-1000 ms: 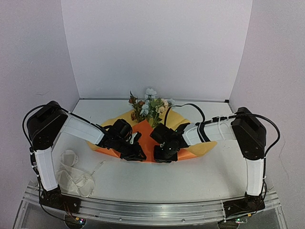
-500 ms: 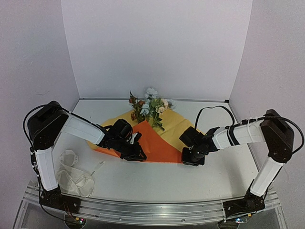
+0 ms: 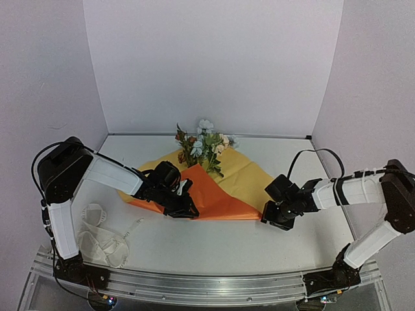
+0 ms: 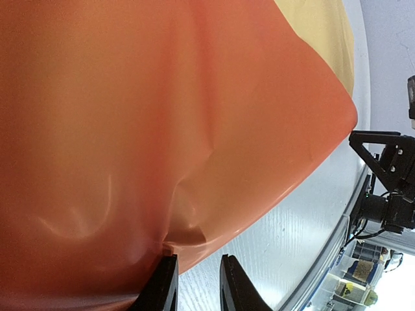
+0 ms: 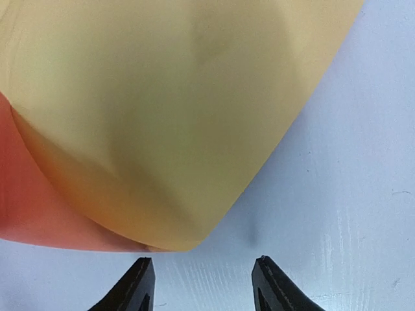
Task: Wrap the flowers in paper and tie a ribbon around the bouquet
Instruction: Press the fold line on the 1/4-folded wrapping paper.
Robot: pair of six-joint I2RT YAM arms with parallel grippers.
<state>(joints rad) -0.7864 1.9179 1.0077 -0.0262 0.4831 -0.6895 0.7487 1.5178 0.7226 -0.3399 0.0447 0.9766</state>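
The flowers point(image 3: 204, 144) lie at the back of the table, heads towards the far wall. Their stems are hidden under the paper point(image 3: 220, 194), which has an orange flap folded over and yellow showing at the right. My left gripper point(image 3: 188, 210) rests low at the paper's near orange edge point(image 4: 162, 116). Its jaws point(image 4: 198, 257) stand narrowly apart with table showing between them, and the paper edge touches the left finger. My right gripper point(image 3: 271, 219) is open point(image 5: 201, 259) over bare table, just short of the paper's yellow corner point(image 5: 162, 97). The ribbon point(image 3: 104, 241) lies bunched at the near left.
White walls close in the table point(image 3: 227, 253) at the back and both sides. A metal rail point(image 3: 207, 285) runs along the near edge. In the left wrist view the right arm point(image 4: 389, 175) shows beyond the paper's edge.
My right gripper has travelled right from the centre, along the paper's near edge, then opened and let the paper go. The left gripper has stayed put.
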